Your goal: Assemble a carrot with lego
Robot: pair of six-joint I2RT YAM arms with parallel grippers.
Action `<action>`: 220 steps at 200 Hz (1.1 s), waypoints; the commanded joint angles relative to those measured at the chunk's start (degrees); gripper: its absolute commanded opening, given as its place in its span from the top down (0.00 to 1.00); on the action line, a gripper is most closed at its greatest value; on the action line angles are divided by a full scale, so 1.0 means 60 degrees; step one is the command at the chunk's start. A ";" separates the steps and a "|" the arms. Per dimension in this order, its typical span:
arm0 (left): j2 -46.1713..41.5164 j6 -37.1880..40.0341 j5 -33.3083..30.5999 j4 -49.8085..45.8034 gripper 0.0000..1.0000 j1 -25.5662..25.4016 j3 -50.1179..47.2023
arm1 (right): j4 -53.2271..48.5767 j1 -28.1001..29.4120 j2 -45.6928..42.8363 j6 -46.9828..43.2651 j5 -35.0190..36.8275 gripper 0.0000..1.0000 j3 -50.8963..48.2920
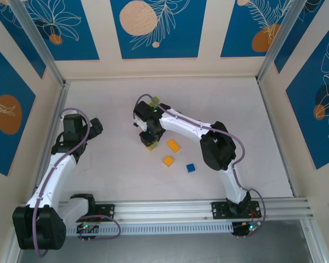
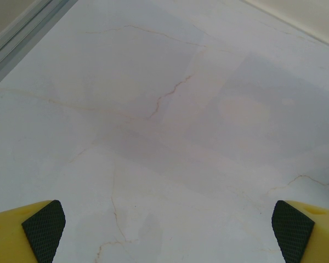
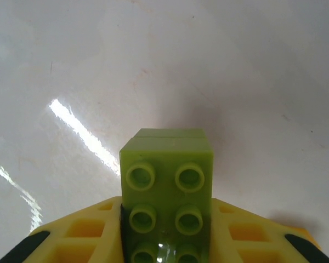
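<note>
1. Left hand [image 2: 167, 235]: fingers fully apart, nothing between them. It hangs over the bare pale marbled desk [image 2: 164, 109] on the L side, well apart from all bricks.
2. Right hand [image 3: 165, 244]: clamped on a lime green studded plastic brick [image 3: 167, 170], near desk centre. The brick's long axis runs straight fwd out from between the yellow fingers [image 3: 82, 235], studs facing the wrist cam.
3. Just right of that hand in the top view: oblong orange plastic brick [image 1: 173, 145] and square orange plastic brick [image 1: 168, 161]. A small blue plastic brick [image 1: 190, 167] lies further right.
4. We judge the right arm much nearer the orange pcs. The next join turns on setting the green brick down almost where it is. There is a yellow-orange patch under the hand; we cannot tell if it is brick or fingertip.
</note>
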 commanded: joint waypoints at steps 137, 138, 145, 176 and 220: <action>-0.0112 -0.0055 -0.0011 0.0046 0.01 0.0126 0.0167 | -0.0310 -0.0160 -0.0571 -0.0227 -0.0734 0.38 0.0034; -0.0104 -0.0058 -0.0013 0.0045 0.01 0.0126 0.0167 | -0.0317 -0.0164 -0.0582 -0.0223 -0.0739 0.38 0.0037; -0.0126 -0.0061 -0.0018 0.0056 0.01 0.0126 0.0167 | -0.0314 -0.0167 -0.0673 -0.0194 -0.0755 0.34 0.0061; -0.0090 -0.0069 0.0000 0.0071 0.01 0.0126 0.0152 | -0.0463 -0.0341 -0.0968 -0.0099 -0.0671 0.28 0.0528; 0.0320 -0.0026 0.0310 0.0605 0.01 0.0143 0.0296 | -0.1209 -0.0998 -0.0410 0.0460 0.0048 0.27 0.2263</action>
